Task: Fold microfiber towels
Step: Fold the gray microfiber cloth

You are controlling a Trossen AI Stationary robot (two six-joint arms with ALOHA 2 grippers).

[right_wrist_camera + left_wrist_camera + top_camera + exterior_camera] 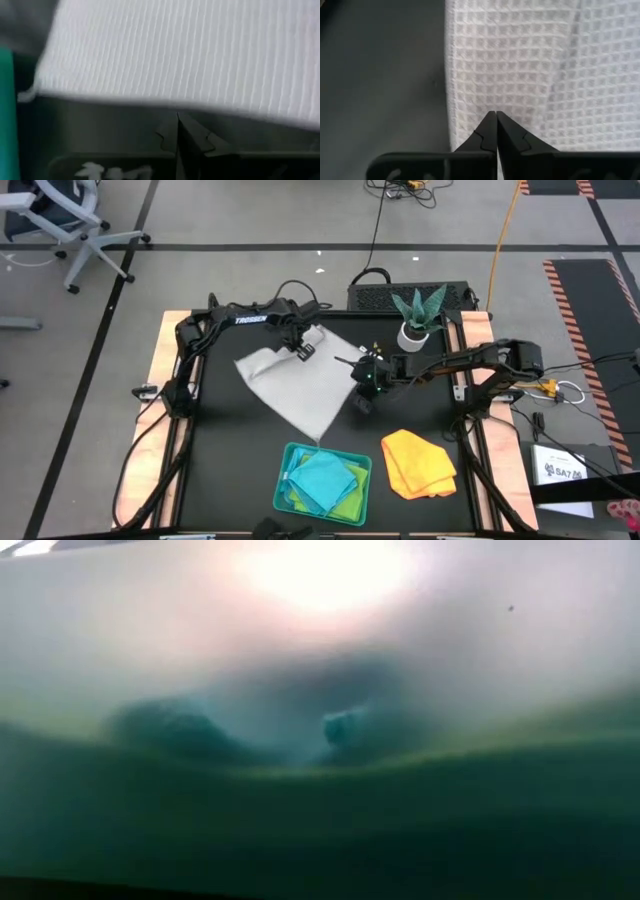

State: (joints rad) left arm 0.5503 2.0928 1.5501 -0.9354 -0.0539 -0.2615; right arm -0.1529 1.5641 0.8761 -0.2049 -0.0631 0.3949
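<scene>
Presently both the left gripper and right gripper are clenched empty beside the limp, light grey-white towel, best pinched at corners.

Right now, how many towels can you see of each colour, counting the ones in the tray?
Pale grey-white towel: 1
Yellow-orange towel: 1
Turquoise towels in the teal tray: at least 1, stack overlaps
Lime green towel: 1
Total: at least 4
</scene>
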